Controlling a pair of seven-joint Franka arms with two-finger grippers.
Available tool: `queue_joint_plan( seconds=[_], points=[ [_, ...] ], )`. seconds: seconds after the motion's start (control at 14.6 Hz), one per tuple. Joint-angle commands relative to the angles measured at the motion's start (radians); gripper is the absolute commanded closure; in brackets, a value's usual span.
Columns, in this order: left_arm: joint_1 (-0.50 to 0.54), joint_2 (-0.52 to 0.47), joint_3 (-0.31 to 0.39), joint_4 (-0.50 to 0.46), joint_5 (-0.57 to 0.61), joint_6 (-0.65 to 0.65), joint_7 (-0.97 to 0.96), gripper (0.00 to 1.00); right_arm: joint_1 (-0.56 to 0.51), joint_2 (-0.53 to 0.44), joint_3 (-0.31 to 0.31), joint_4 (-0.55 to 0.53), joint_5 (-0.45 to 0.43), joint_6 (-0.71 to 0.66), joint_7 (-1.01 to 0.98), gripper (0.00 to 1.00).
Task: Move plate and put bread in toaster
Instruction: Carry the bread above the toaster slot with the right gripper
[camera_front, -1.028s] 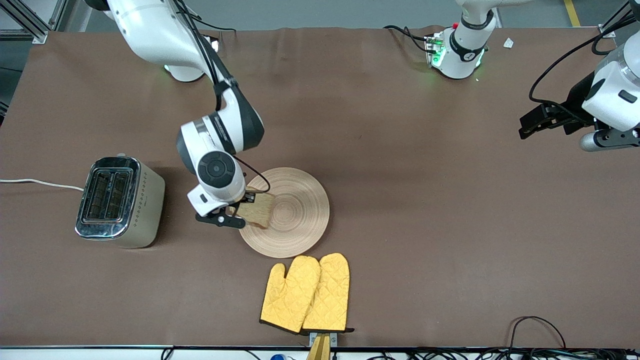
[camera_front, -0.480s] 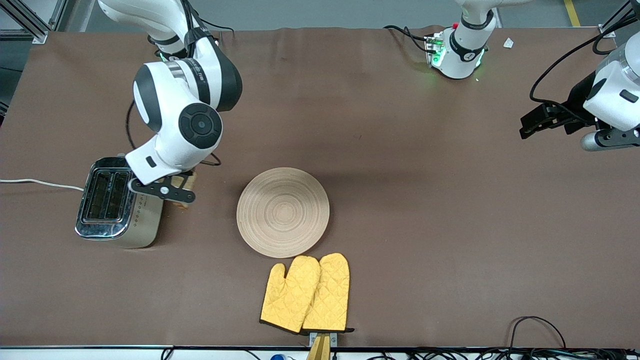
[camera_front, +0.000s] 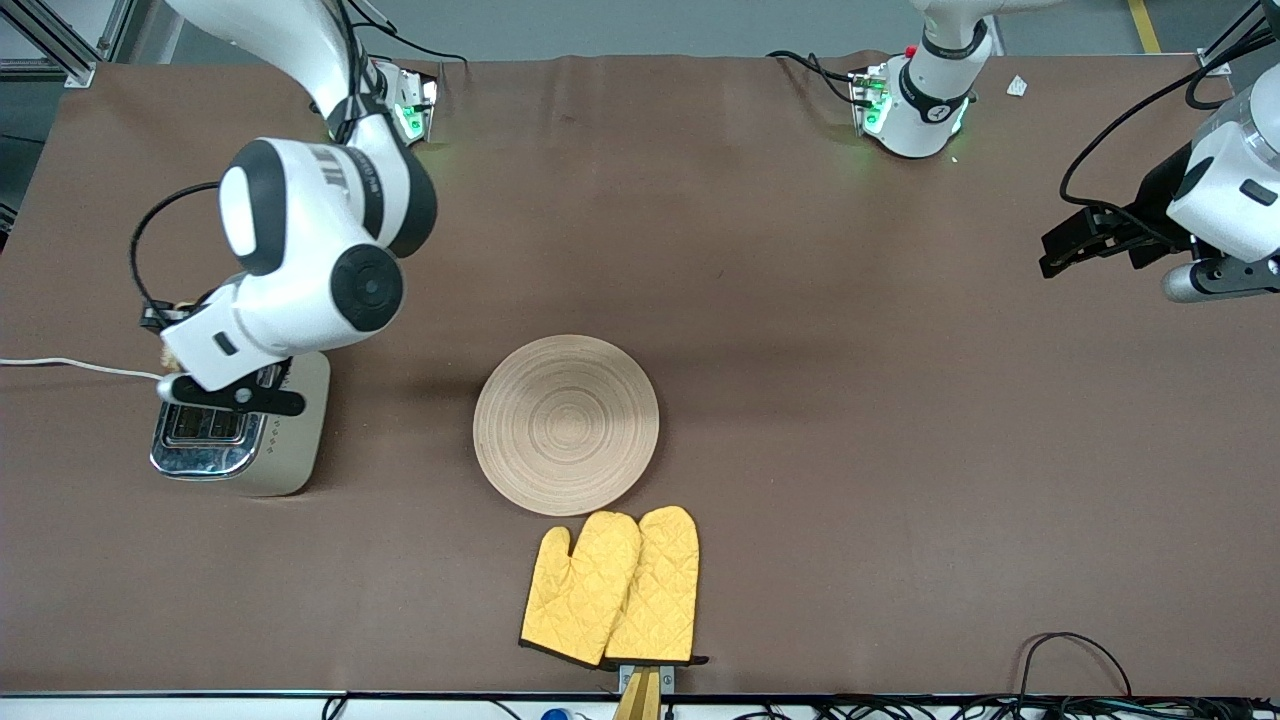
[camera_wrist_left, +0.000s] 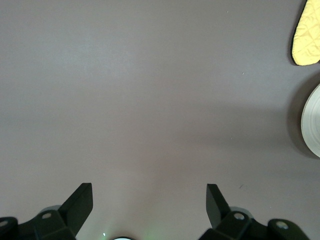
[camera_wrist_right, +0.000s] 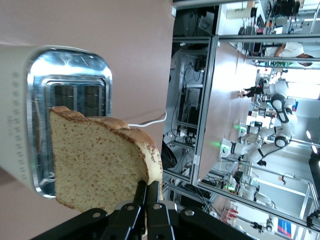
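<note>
Front view, read from the right arm's end of the bench: the toaster stands there with its white cord trailing off the edge, and the right gripper hovers over its chrome top. From this camera the arm hides most of the load, but the right wrist view shows the fingers clenched on the edge of the bread, held upright above the 2 slots and not yet in either, though which slot it is aimed at is hard to judge. Next comes the plate, bare at mid-bench, with 2 yellow oven mitts just beside it, nearer the camera. Last, the left gripper waits over bare bench at the left arm's end, fingers spread and holding nothing. By my reading, lifting the bread off is done; lowering it into a slot is left.
</note>
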Motion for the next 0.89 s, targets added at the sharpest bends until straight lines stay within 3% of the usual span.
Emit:
queue_joint_plan(
  seconds=[0.0, 0.82],
  points=[
    [0.001, -0.004, -0.007, 0.012, 0.012, -0.019, 0.019, 0.00, -0.058, 0.029, 0.008, -0.023, -0.029, 0.009, -0.013, 1.00],
    [0.001, -0.003, -0.004, 0.014, 0.018, -0.019, 0.017, 0.00, -0.070, 0.119, 0.008, -0.060, -0.032, 0.093, 0.003, 1.00]
  ],
)
